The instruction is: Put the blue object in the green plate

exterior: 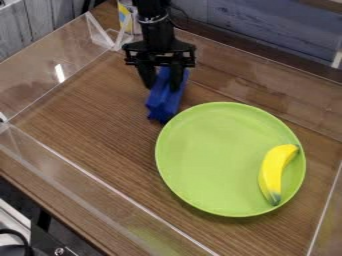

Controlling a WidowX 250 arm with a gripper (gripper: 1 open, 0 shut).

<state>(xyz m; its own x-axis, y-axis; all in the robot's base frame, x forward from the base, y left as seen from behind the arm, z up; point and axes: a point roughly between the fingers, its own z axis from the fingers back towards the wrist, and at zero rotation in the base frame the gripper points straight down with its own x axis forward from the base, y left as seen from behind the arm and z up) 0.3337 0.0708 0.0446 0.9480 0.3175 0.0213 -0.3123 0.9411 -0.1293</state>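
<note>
Gripping blue block (164, 103) beside plate (230, 160)

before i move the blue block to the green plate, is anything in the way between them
Nothing visible stands between the blue block and the green plate; the block's lower end lies right by the rim. The banana is on the plate's far right side in the picture, off that path.

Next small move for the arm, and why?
Probably a slight straight lift, watching whether the blue block rises with the fingers. They're down at its far end, one on either side as far as this view shows, and the near end looks close to the green plate, so some height should help it clear the rim before moving over.
</note>
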